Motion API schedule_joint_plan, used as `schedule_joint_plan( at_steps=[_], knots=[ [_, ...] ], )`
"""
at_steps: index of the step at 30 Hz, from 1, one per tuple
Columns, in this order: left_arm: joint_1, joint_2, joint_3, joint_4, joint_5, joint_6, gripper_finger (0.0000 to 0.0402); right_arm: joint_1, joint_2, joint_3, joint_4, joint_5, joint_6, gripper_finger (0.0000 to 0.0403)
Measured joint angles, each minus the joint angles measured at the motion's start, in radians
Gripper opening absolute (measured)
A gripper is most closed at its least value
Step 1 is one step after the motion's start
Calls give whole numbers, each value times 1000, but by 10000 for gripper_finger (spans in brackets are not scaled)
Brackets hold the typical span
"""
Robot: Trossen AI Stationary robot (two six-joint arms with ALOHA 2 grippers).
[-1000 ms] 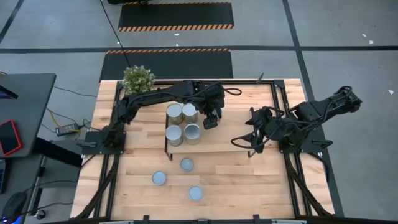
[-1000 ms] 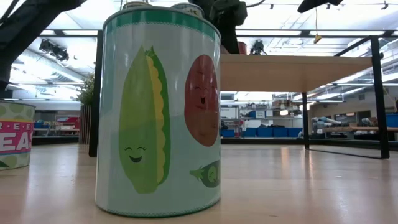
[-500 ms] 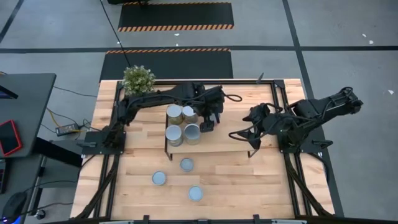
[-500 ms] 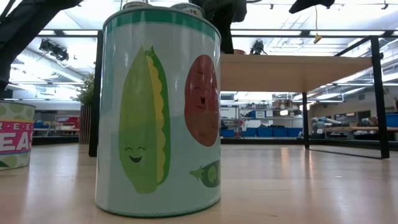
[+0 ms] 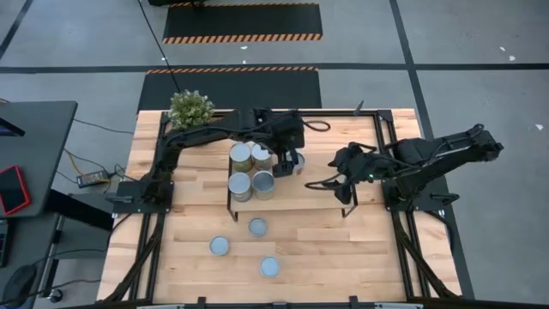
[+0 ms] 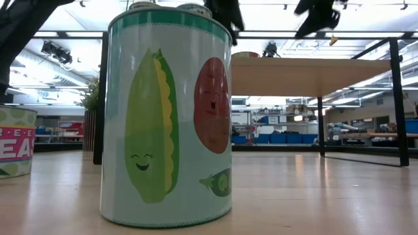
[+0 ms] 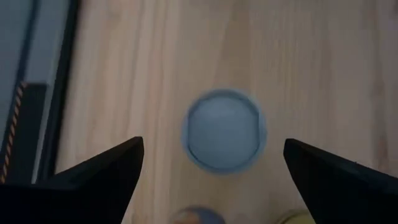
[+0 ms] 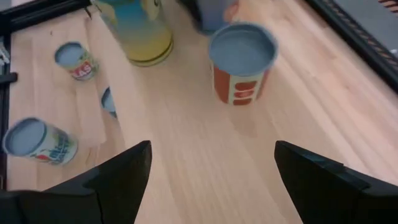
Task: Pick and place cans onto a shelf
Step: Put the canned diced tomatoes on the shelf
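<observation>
The shelf (image 5: 322, 137) stands across the table's far half. Several cans (image 5: 251, 169) are grouped on its left part. One more, with a bluish top and a red label (image 8: 241, 62), stands upright on its base just right of them. My left gripper (image 7: 212, 144) hovers open above that can (image 7: 224, 138), with its fingers wide of it on both sides. My right gripper (image 5: 341, 172) is open over the shelf's right part, facing the same can. Three cans (image 5: 257, 227) stand on the tabletop in front.
A potted plant (image 5: 190, 109) sits at the table's far left corner. In the low view a big vegetable-printed can (image 6: 166, 117) fills the foreground, with the shelf board (image 6: 307, 77) behind it. Bare wood lies right of the three front cans.
My left gripper has opened and let go of the red-labelled can, which now stands on the shelf. The gripper has then risen above it. My right gripper has moved toward the table's left edge, nearer that can.
</observation>
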Motion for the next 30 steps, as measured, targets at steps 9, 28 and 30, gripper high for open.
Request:
schedule_joint_plan(
  at_steps=[9,28,30],
  knots=[
    [-18,-73,11,72,-19,-73,391,-174,20,-91,137,6,-208,347],
    [-103,-226,11,60,-107,-204,391,-335,241,-71,376,-130,-405,347],
    [-110,-227,11,41,-106,-204,391,-335,255,-53,366,-131,-420,347]
  ],
)
